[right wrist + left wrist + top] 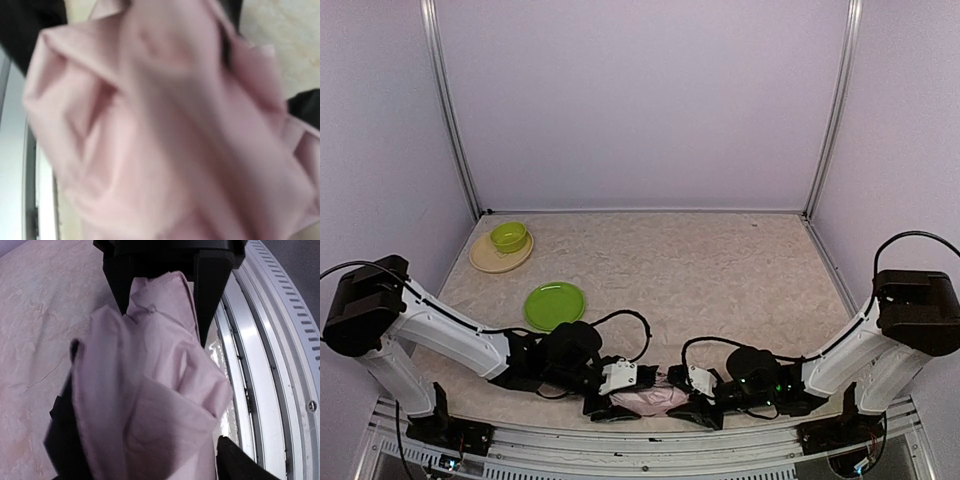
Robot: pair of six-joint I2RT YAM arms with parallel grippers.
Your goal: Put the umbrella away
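At near worktop edge: umbrella, fabric bunched between both arms. Left jaws straddle fabric fold, grip unconfirmed; right jaws: partly open, whether closing cannot be told, view blurred. Two-sided approach likely gathers canopy compact.

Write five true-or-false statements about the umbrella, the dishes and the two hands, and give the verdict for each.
1. The umbrella lies at the near edge of the table, between the left hand and the right hand. True.
2. The green bowl sits on the green plate. False: it sits on the beige plate; the green plate carries nothing.
3. Pink fabric lies between the left hand's fingers. True.
4. The umbrella's canopy is spread wide open. False: it is a bunched, collapsed bundle.
5. The two plates touch. False: bare table shows between them.
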